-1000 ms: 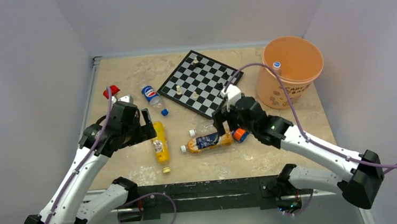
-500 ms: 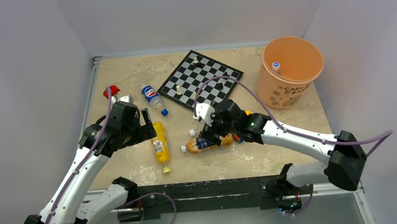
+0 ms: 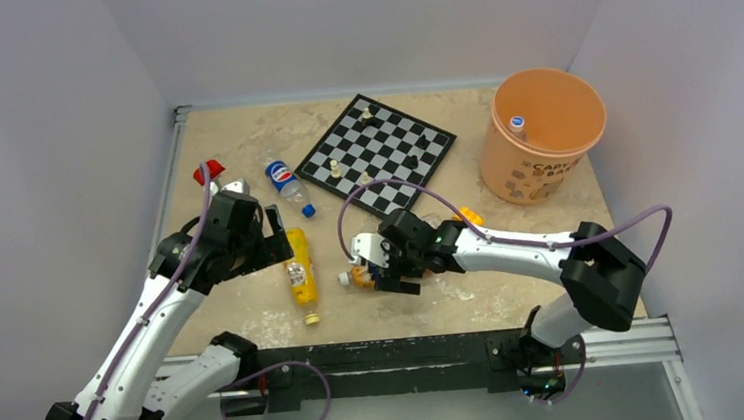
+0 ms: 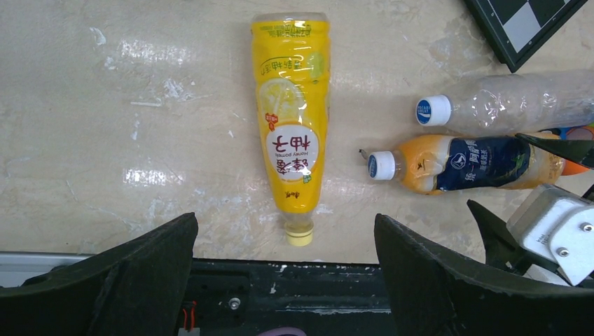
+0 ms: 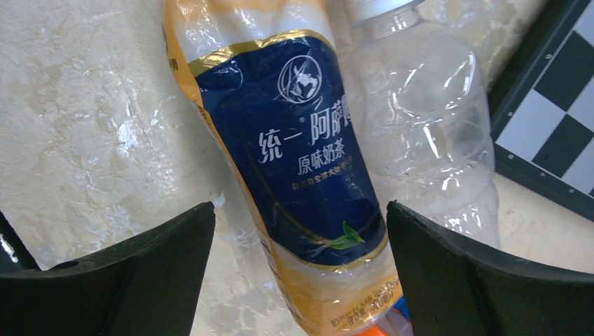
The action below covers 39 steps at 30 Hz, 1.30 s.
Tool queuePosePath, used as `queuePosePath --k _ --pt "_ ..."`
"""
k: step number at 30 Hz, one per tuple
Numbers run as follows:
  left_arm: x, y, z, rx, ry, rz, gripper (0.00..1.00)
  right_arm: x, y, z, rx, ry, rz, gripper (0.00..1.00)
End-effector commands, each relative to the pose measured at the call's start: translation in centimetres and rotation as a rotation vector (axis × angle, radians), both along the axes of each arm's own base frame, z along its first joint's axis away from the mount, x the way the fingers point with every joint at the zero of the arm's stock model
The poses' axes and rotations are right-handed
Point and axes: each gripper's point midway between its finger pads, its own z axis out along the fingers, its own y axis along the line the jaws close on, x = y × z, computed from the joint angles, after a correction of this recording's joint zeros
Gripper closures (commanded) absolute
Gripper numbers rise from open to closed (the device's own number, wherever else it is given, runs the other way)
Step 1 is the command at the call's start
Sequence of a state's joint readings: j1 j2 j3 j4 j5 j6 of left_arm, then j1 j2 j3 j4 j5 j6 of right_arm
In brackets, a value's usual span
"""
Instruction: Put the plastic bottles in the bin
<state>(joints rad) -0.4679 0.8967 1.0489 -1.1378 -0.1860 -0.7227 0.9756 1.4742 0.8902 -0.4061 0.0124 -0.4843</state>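
- Right arm has swung away from the bin [image 3: 531,172], down-left; right fingers [image 3: 378,273] now over the orange bottle [image 5: 301,161]; left arm unchanged.
- Right fingers spread open, one each side of the dark label, not gripping yet; left fingers [image 3: 278,237] also open, above the yellow bottle [image 4: 291,119].
- Orange bottle lies on its side on the table [image 3: 242,140], front-centre; clear bottle [image 4: 511,105] just beside it, prob. touching.
- Long axis approx. left-right across table; white cap toward left arm, base toward bin side.
- Handling (est.): thin plastic, light, slick, round so may roll; hard squeeze would dent it; best hold = mid-body across the label, w/o snagging the clear one.
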Motion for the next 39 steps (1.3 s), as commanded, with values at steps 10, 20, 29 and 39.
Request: queuePosePath --k 10,20,29,39 --pt "-0.1 0.0 -0.3 0.000 0.000 0.004 0.00 -0.8 0.9 -2.5 -0.039 -0.005 0.040 0.15" --pt "-0.1 0.6 -0.5 0.028 -0.002 0.012 0.00 -2.3 1.5 -0.8 -0.031 0.016 0.052 0.48" --pt "-0.1 1.4 0.9 0.047 -0.049 0.029 0.00 -1.5 1.4 15.1 0.314 -0.200 -0.013 0.51" --pt "0.3 1.1 1.5 0.035 -0.068 0.026 0.00 9.9 -10.8 32.3 0.691 -0.571 -0.672 0.55"
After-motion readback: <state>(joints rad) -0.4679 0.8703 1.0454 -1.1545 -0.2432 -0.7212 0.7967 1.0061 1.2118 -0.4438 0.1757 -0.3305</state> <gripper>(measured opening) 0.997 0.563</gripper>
